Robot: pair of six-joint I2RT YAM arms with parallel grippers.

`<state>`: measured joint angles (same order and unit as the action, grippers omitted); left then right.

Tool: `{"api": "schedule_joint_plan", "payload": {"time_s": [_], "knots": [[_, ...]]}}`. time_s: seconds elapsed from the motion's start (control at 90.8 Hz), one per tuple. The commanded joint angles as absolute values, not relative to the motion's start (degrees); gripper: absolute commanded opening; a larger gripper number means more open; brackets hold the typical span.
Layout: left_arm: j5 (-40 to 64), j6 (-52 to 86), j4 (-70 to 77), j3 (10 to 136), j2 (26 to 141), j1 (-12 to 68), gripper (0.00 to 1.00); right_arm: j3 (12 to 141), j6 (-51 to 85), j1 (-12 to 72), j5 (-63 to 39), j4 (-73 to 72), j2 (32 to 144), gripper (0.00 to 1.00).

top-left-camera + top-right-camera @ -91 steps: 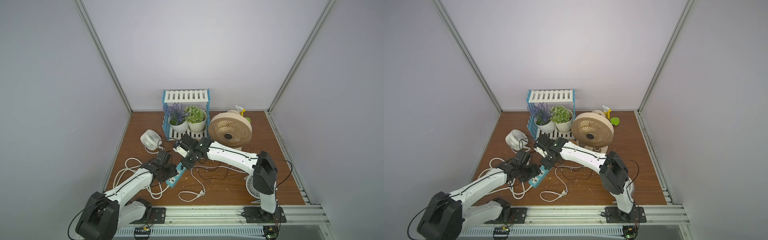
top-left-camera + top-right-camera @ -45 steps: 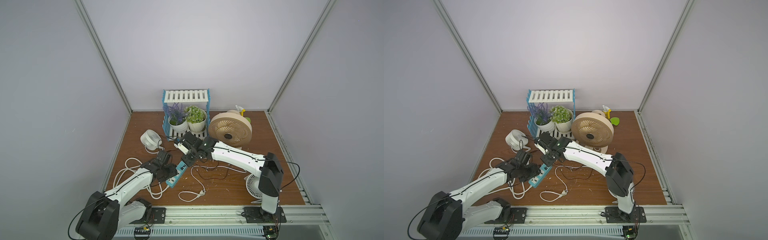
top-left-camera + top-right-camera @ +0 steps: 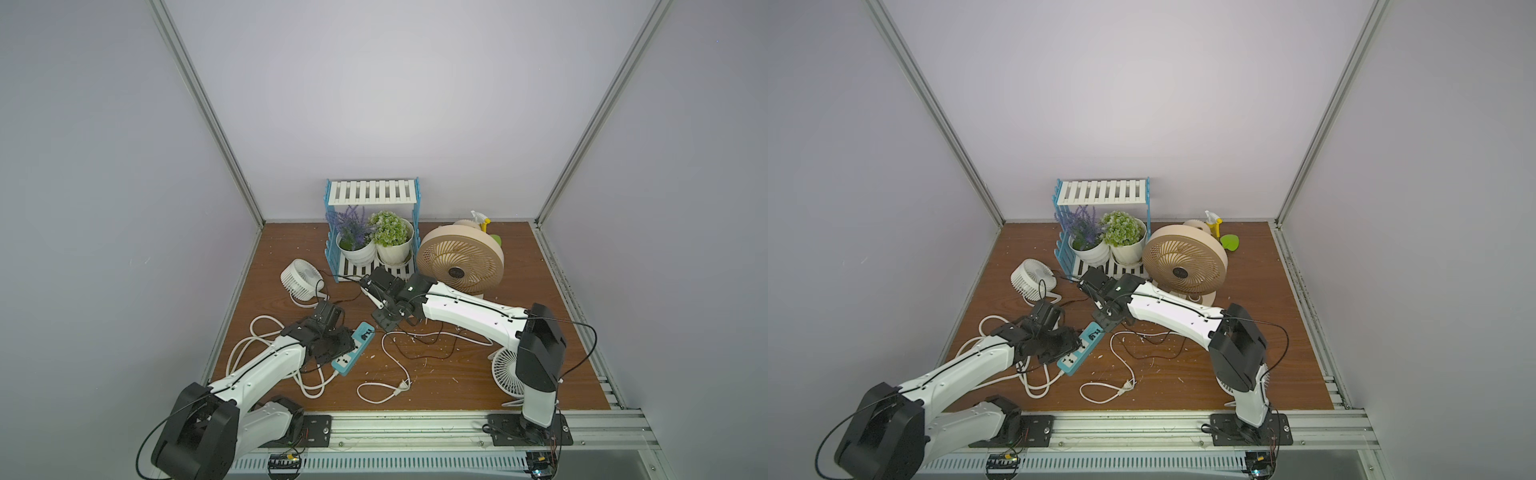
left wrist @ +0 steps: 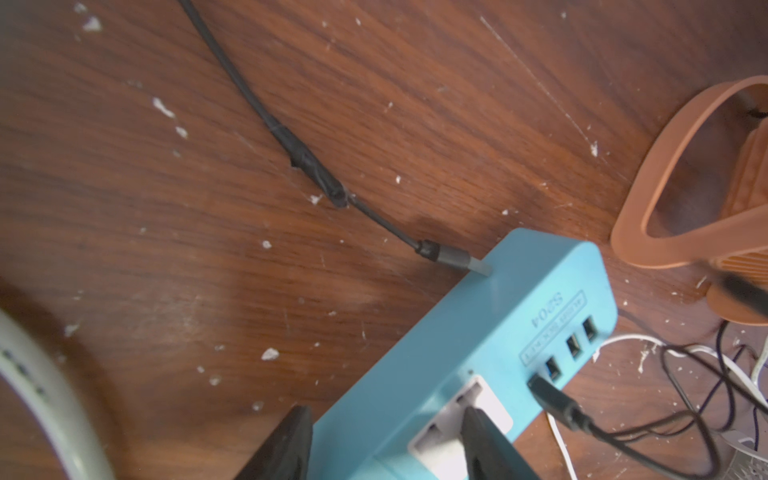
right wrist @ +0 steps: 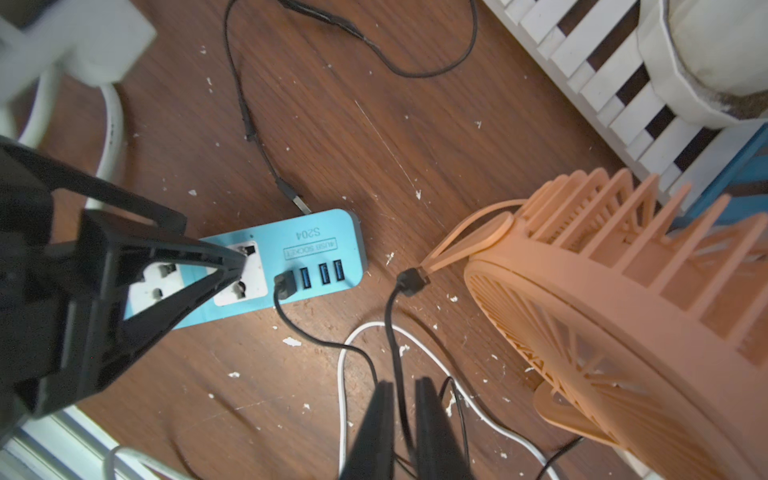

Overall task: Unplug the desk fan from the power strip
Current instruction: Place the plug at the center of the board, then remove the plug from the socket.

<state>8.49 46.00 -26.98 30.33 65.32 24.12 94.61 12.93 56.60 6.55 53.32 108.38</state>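
Note:
The teal power strip [image 3: 362,332] [image 3: 1077,357] [image 4: 519,299] [image 5: 316,232] lies on the wooden floor. My left gripper [image 3: 343,343] [image 3: 1067,345] [image 4: 384,411] is shut on it, one finger on each long side. A black plug [image 5: 284,286] [image 4: 548,395] sits in its first USB port. My right gripper [image 3: 384,322] [image 3: 1104,326] [image 5: 401,384] hovers off the strip's far end, jaws slightly apart, with a thin black cable [image 5: 392,332] running loosely between them. That cable leads to another black plug [image 5: 411,280] beside the stand of the tan desk fan [image 3: 459,266] [image 3: 1183,266] [image 5: 623,311].
A grey USB plug [image 4: 453,257] [image 5: 297,203] lies loose behind the strip. A small white fan [image 3: 301,278] stands at the back left. The plant rack [image 3: 372,232] is behind and another white fan [image 3: 507,370] is under my right arm. White cords [image 3: 386,374] and black cables litter the floor.
My right wrist and elbow have shifted a little to the right, away from the left arm. The left arm and the strip have stayed put.

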Motion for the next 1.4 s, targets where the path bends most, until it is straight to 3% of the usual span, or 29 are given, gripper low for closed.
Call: {"api": "schedule_joint_plan", "payload": {"time_s": [0.0,0.231,0.44,0.605,1.387], "knots": [[4.8,44.9,-33.5,28.3,67.0,24.5,0.60,94.6,13.7,56.5,7.0,54.5,108.7,0.22],[4.9,44.8,-33.6,28.6,66.6,24.5,0.60,95.2,12.7,56.6,4.7,52.9,107.5,0.30],[4.7,44.8,-33.6,28.6,66.3,24.5,0.60,93.0,11.8,57.2,-8.3,46.0,107.2,0.42],[4.7,44.9,-33.5,28.5,66.1,24.5,0.60,93.0,11.6,57.7,-11.2,45.2,108.8,0.47],[5.4,45.9,-32.4,27.2,64.5,24.5,0.60,100.5,11.2,57.7,-8.3,51.0,116.0,0.44]]}}
